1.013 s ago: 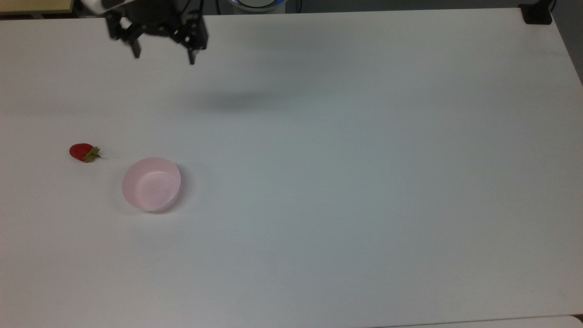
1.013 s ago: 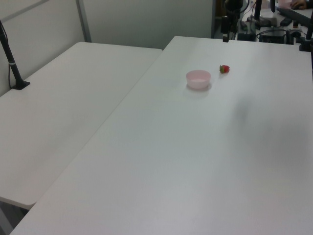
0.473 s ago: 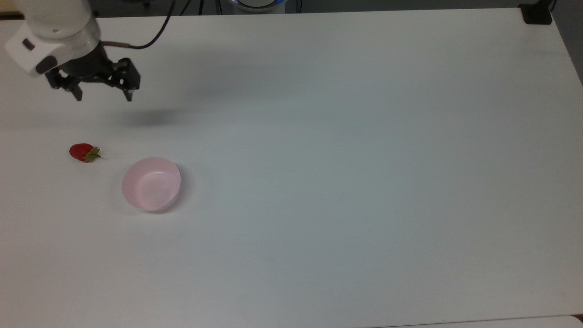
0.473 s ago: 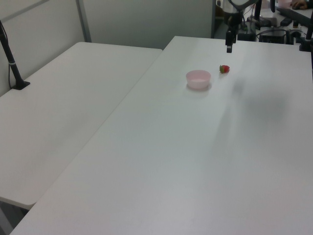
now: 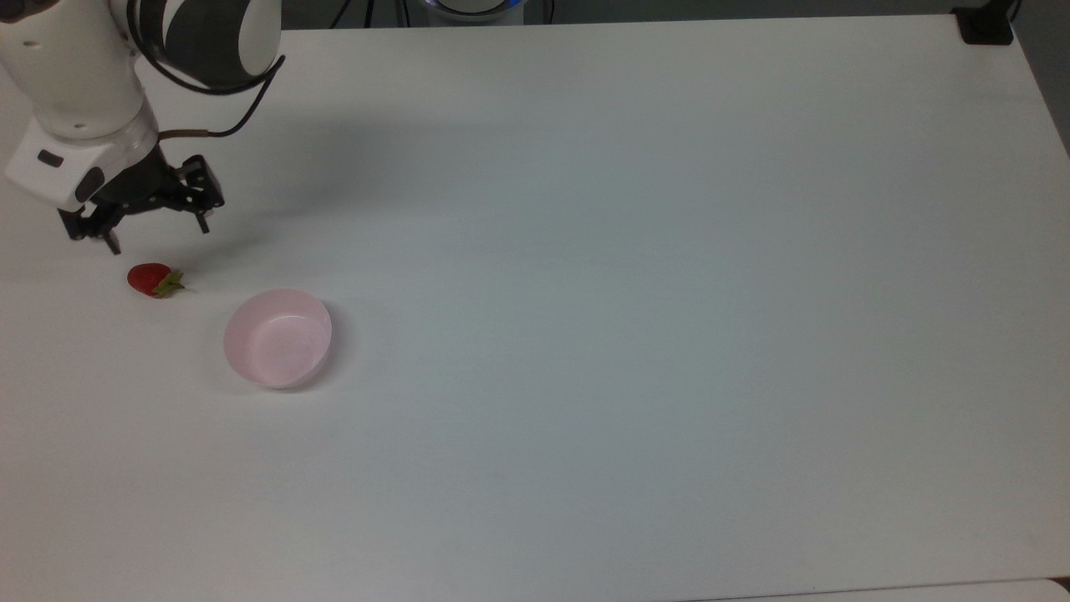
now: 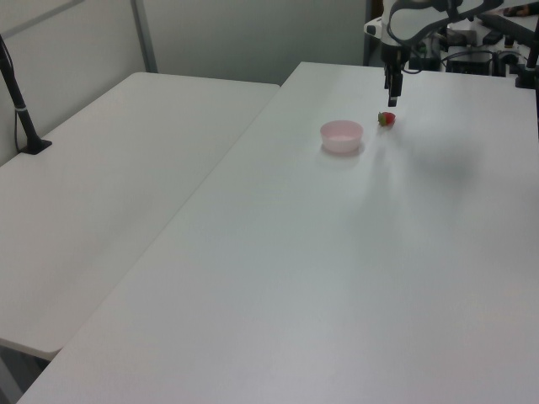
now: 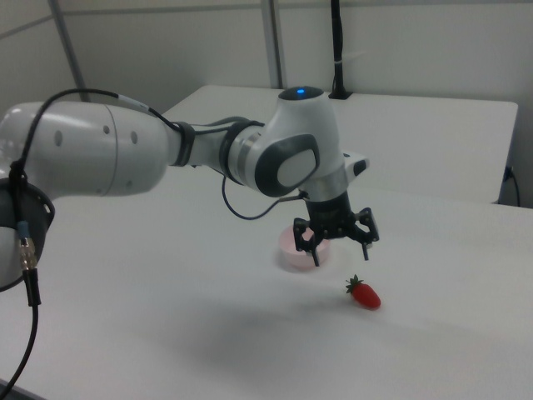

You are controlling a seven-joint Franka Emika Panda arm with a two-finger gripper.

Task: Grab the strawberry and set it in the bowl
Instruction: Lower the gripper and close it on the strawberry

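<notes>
**Approach to the strawberry: claw arriving above the fruit**

Travelling across the table point(image 5: 635, 276) from the far edge over the last second, and now hanging just short of the strawberry point(image 5: 154, 279), toward the top view's upper left: the claw point(image 5: 157, 237), fingers spread wide and holding nothing. Seen in the right view as the claw point(image 7: 339, 243) poised above and a little behind the strawberry point(image 7: 364, 293), not touching it. Seen in the left view as the claw point(image 6: 392, 93) directly over the strawberry point(image 6: 386, 119).

Lying on its side on the bare table, unmoved through the approach, green cap pointing toward the bowl point(image 5: 277, 338) in the top view: the strawberry. Standing near the fruit but apart from it, lower right of it in the top view, and likewise unmoved: the empty bowl point(image 7: 296, 245), partly hidden behind the claw in the right view.

Judged from this: reaching phase nearly finished, grasp not yet begun. Remaining, most likely: a small shift to centre the open fingers over the fruit, a descent, closing, then a short carry to the bowl point(image 6: 341, 135).
</notes>
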